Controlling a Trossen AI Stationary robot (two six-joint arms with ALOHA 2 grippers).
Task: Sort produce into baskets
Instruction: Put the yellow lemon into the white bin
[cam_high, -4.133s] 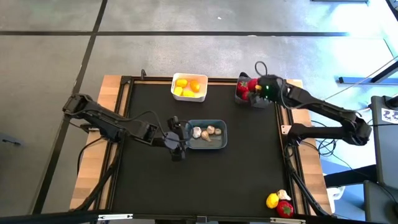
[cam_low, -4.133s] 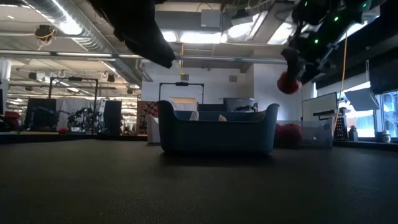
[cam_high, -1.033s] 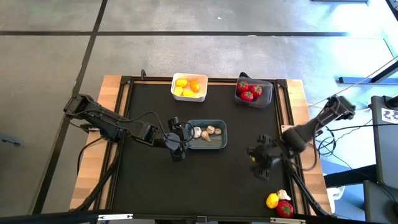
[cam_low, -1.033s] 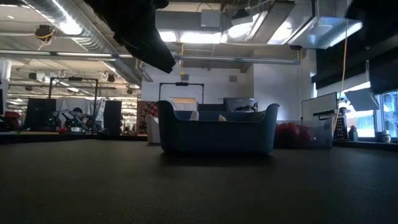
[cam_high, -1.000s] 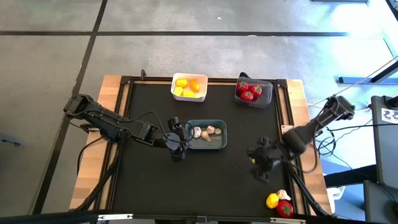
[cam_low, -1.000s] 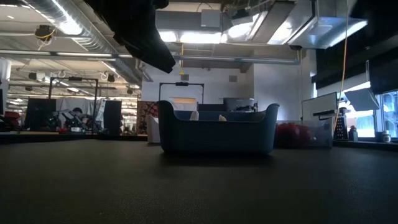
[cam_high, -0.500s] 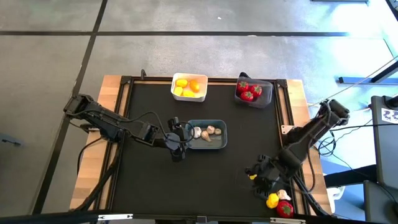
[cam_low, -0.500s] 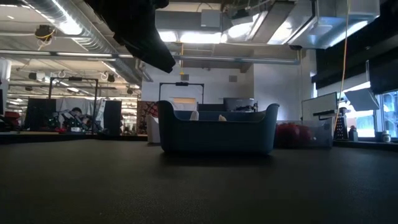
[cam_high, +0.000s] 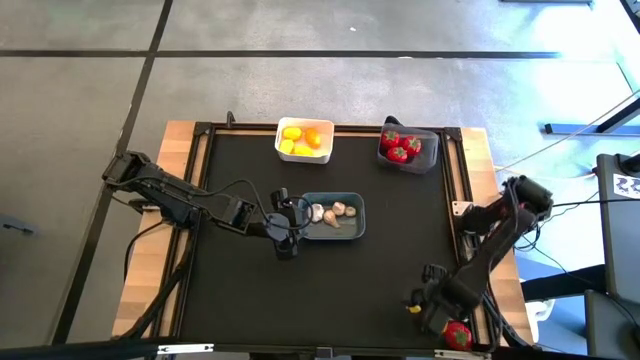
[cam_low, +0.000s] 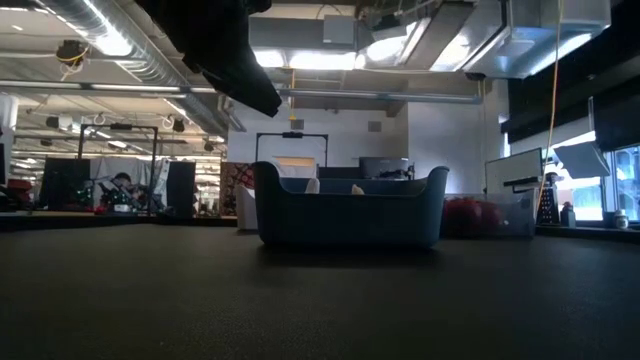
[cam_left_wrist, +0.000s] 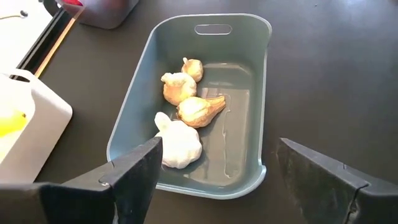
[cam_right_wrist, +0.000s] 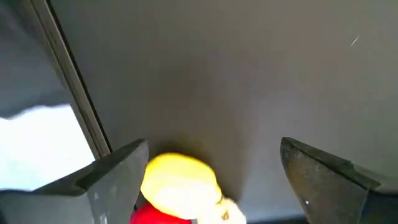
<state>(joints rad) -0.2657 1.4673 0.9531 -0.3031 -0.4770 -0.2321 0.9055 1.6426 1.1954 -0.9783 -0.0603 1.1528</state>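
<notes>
My right gripper (cam_high: 434, 312) is open over the table's near right corner, above the loose produce there. Its wrist view shows a yellow piece (cam_right_wrist: 178, 181), a red piece (cam_right_wrist: 157, 216) and a whitish bulb (cam_right_wrist: 227, 214) lying together on the mat between its fingers (cam_right_wrist: 118, 180). The high view shows only the red piece (cam_high: 458, 335). My left gripper (cam_left_wrist: 219, 149) is open and empty at the left end of the blue-grey basket (cam_high: 332, 216), which holds several garlic bulbs (cam_left_wrist: 186, 106).
A white basket (cam_high: 305, 141) with yellow and orange pieces stands at the far edge. A dark grey basket (cam_high: 408, 149) with red pieces stands at the far right. The mat's metal edge rail (cam_right_wrist: 68, 93) runs close beside my right gripper.
My right gripper has moved toward the table's near edge and down, from the middle right of the mat to the loose produce in the near right corner, and it now covers the yellow piece in the high view.
</notes>
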